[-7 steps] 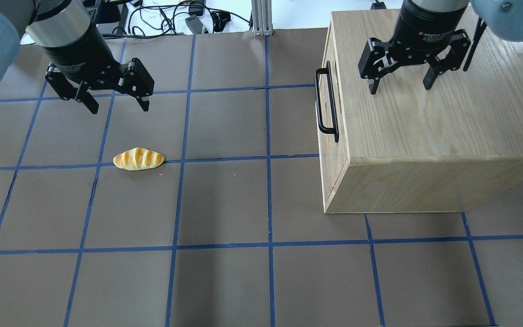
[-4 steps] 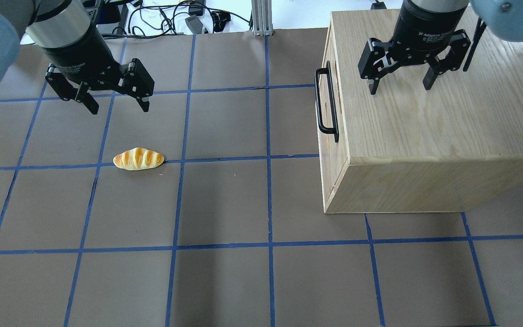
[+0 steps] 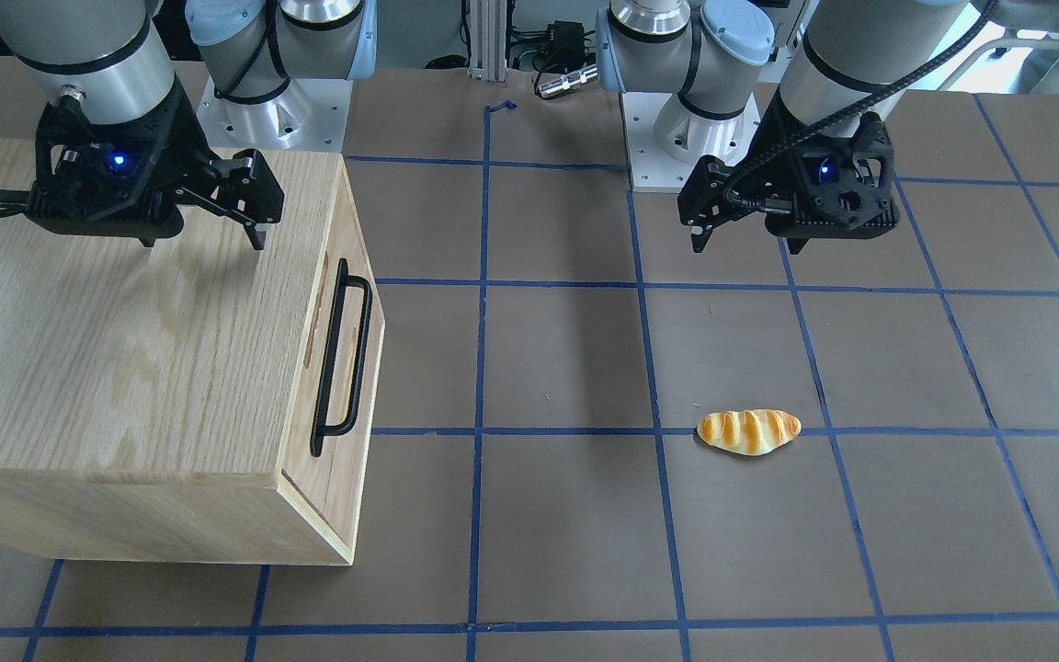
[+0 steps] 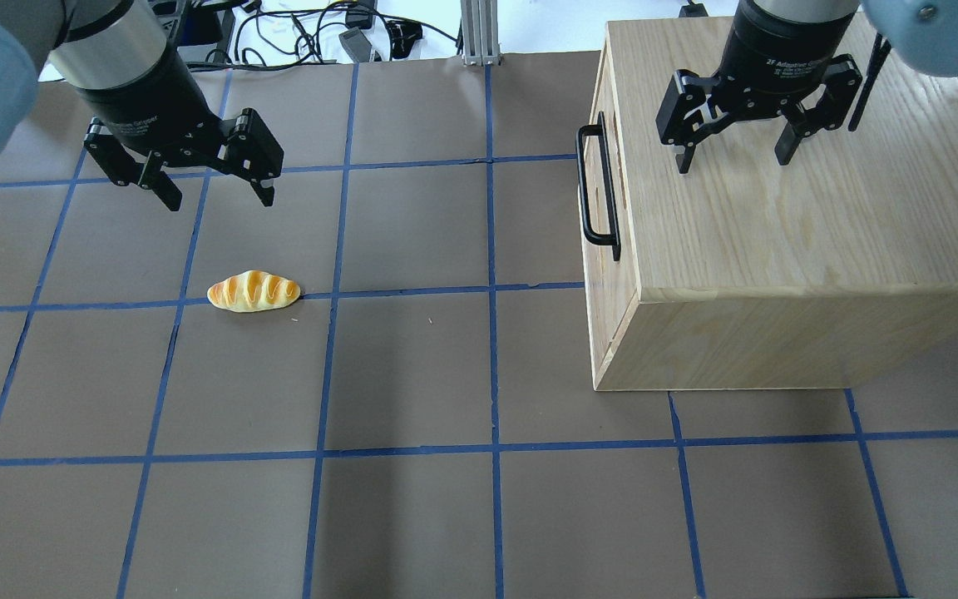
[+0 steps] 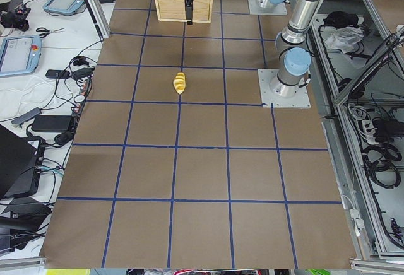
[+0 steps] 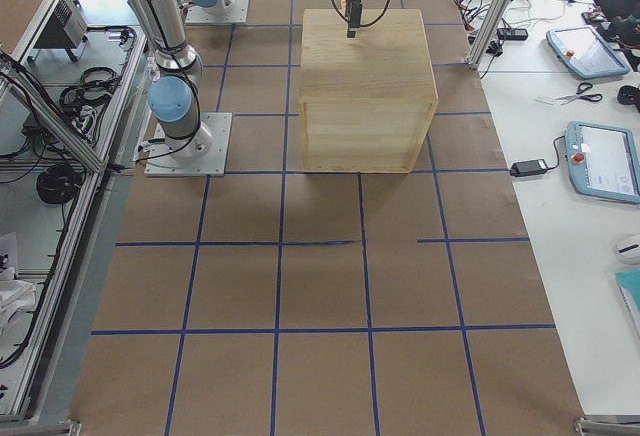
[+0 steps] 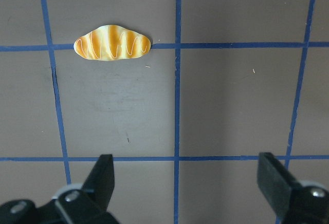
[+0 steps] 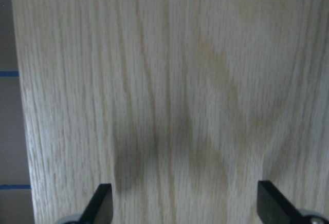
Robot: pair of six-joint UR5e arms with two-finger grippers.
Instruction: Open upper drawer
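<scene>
Upper drawer shut, both grippers spread wide.
The upper drawer (image 3: 341,359) sits flush in the front face of the light oak cabinet (image 4: 778,225), and its long black metal handle (image 4: 581,183) is a slim bar standing off the panel. The right gripper (image 4: 733,162) hangs over the cabinet's grained top with its fingers apart. The left gripper (image 4: 219,198), likewise released, hovers well away from the cabinet's front, near a glossy striped bread roll (image 4: 254,292) on the matte brown table (image 4: 412,374). The steep angle hides most of the cabinet's front.
</scene>
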